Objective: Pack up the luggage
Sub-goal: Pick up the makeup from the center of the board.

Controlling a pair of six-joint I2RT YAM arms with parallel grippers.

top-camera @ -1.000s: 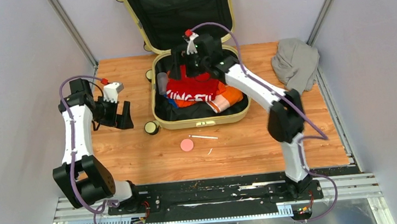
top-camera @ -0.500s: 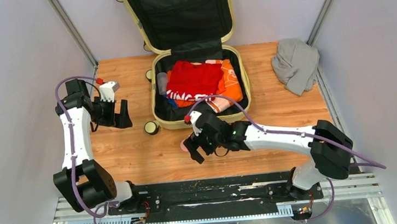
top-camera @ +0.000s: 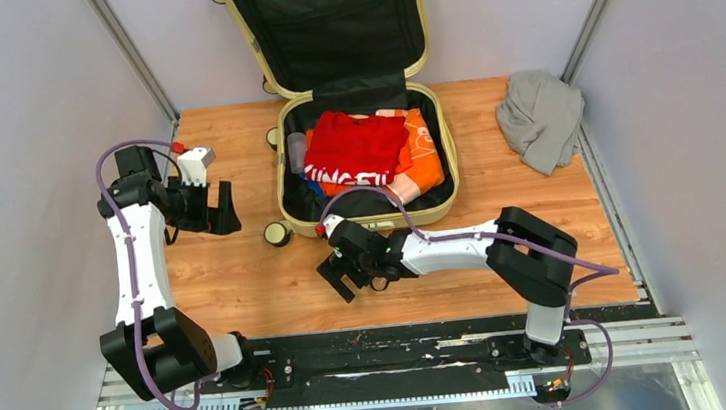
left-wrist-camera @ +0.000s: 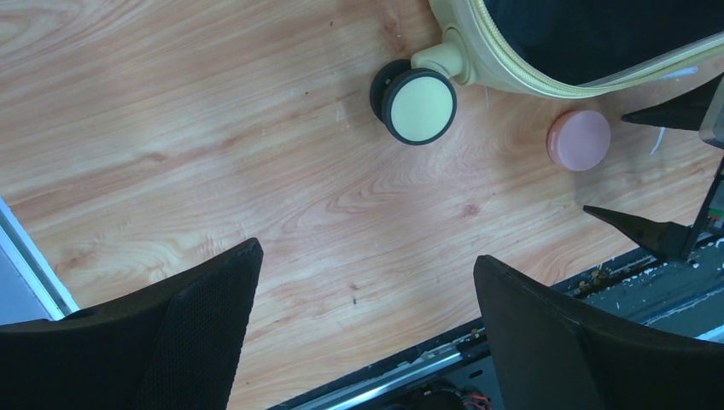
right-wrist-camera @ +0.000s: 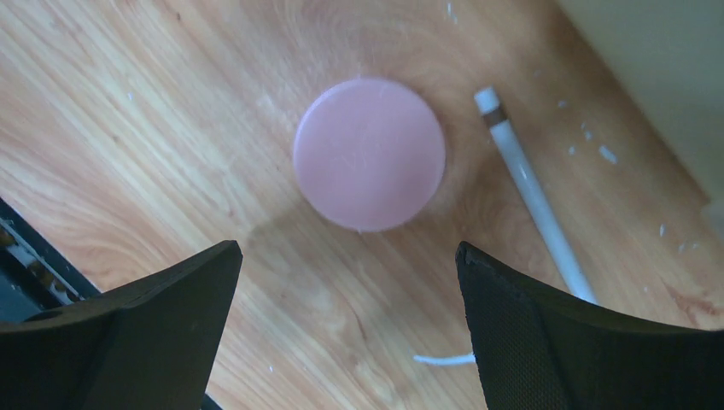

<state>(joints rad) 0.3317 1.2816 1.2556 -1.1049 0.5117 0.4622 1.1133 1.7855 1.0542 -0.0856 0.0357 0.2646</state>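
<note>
Since one second earlier, the right arm had withdrawn from inside the luggage and swung down to the bare wooden table in front of the case. The left arm had shifted only slightly along the left side of the table.

1. Right gripper: it hung low over the table, just in front of the near rim of the luggage. Its fingers were spread wide and grasped nothing. In the right wrist view, a flat round pink disc lay on the wood ahead of the gap between the fingers, not touching either one. A thin white stick lay just beside the disc, on its suitcase side.

2. Left gripper: it hovered above the table to the left of the luggage, well apart from the case. Its fingers were released and empty, with only wood grain between them.

3. Luggage: it lay open at the far centre of the table, with its black-lined lid raised against the back wall. A red garment lay on top of an orange garment in the lower shell. One cream-and-black wheel stood at the near left corner, near the disc.

4. Grey cloth: it lay crumpled at the far right of the table, apart from the case.
</note>
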